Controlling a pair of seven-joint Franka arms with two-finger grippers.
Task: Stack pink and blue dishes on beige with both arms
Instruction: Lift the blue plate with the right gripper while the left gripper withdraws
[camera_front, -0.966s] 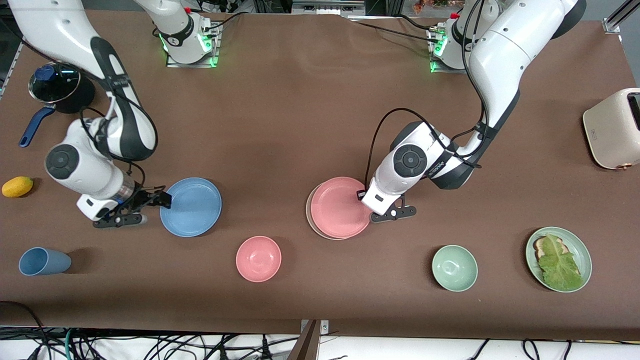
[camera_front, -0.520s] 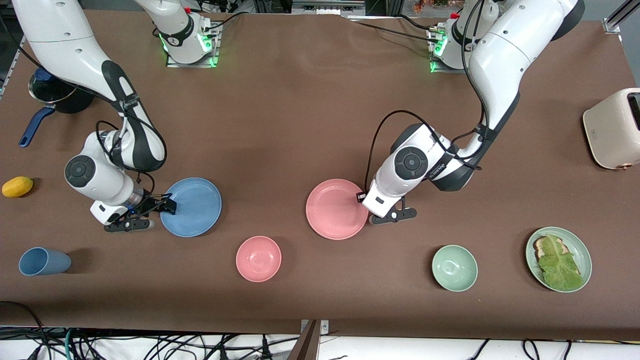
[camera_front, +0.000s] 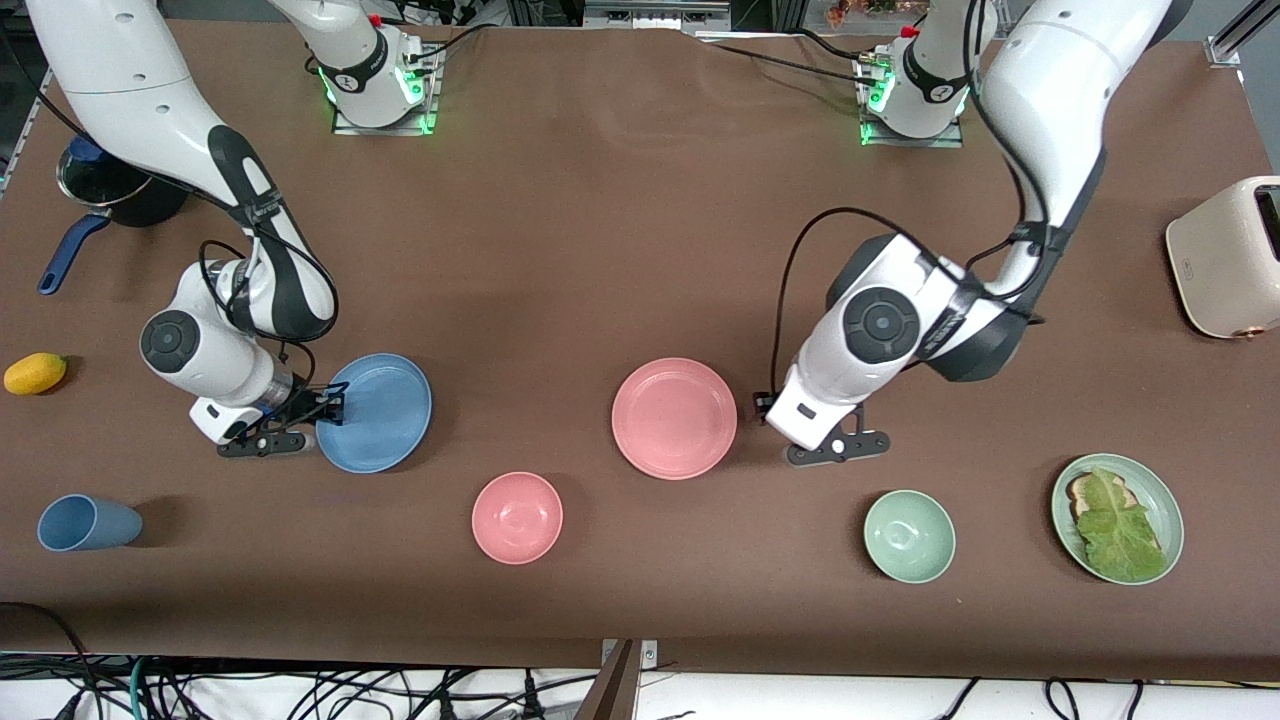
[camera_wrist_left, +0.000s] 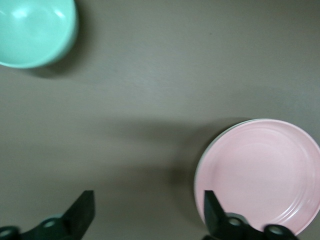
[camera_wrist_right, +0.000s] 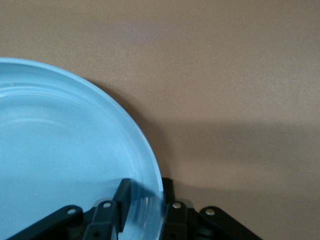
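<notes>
The salmon pink plate (camera_front: 674, 418) lies flat on the beige plate, of which only a thin pale rim (camera_wrist_left: 199, 167) shows in the left wrist view. My left gripper (camera_front: 772, 410) (camera_wrist_left: 148, 216) is open and holds nothing. It hangs just off the pink plate (camera_wrist_left: 260, 175), toward the left arm's end of the table. The sky blue plate (camera_front: 378, 412) (camera_wrist_right: 60, 150) is near the right arm's end and looks tilted. My right gripper (camera_front: 328, 408) (camera_wrist_right: 144, 200) is closing on its rim, one finger inside the plate and one outside.
Nearer the camera are a pink bowl (camera_front: 517, 517), a mint green bowl (camera_front: 909, 536) (camera_wrist_left: 32, 30), a green plate with lettuce (camera_front: 1117, 518) and a blue cup (camera_front: 85, 522). A lemon (camera_front: 35, 373) and a lidded pot (camera_front: 120, 180) sit at the right arm's end, a toaster (camera_front: 1230, 255) at the left arm's end.
The pink plate settled centred on the beige one; my left gripper let go and drew away toward the left arm's end. My right gripper began closing on the blue plate's rim, and the plate now looks tilted.
</notes>
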